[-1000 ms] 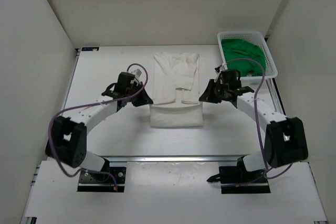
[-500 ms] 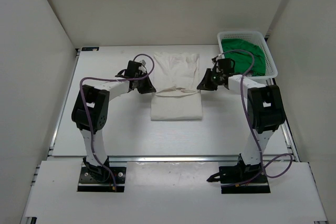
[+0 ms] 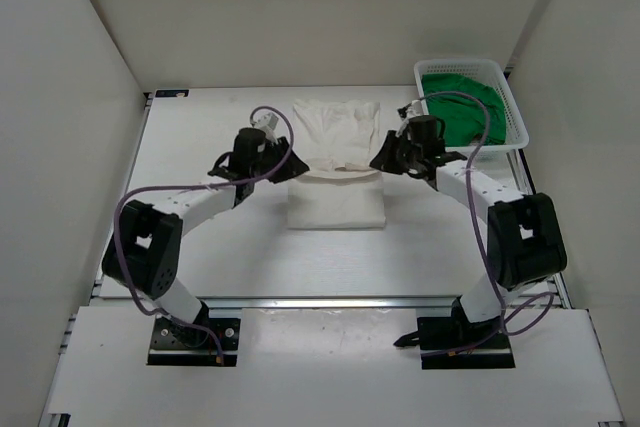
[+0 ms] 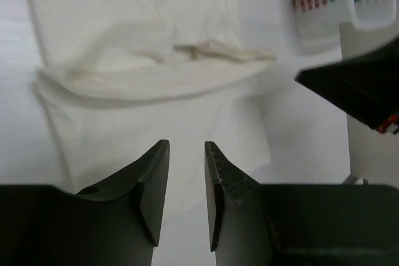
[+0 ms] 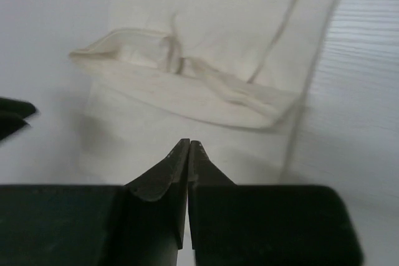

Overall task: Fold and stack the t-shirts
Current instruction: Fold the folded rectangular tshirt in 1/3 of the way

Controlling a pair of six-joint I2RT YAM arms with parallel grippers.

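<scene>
The white t-shirt [image 3: 335,197] lies flat in the middle of the table, partly folded, with a raised fold ridge across its middle. It also shows in the left wrist view [image 4: 143,42] and the right wrist view [image 5: 206,17]. My left gripper [image 3: 286,162] [image 4: 186,144] is open and empty, hovering at the shirt's left edge. My right gripper [image 3: 380,160] [image 5: 189,142] is shut with nothing between its fingers, at the shirt's right edge. The bright green t-shirt [image 3: 460,102] lies bunched in the basket. The red t-shirt shows through the basket's mesh side.
The white mesh basket [image 3: 512,112] stands at the back right corner, just behind my right arm; its corner shows in the left wrist view [image 4: 374,4]. White walls enclose the table on the left, back and right.
Both grippers moved a little toward the back over the shirt's middle, and the near part still lies folded over. Since half a second ago the arms' elbows have dropped outward; the grippers stay beside the fold.
</scene>
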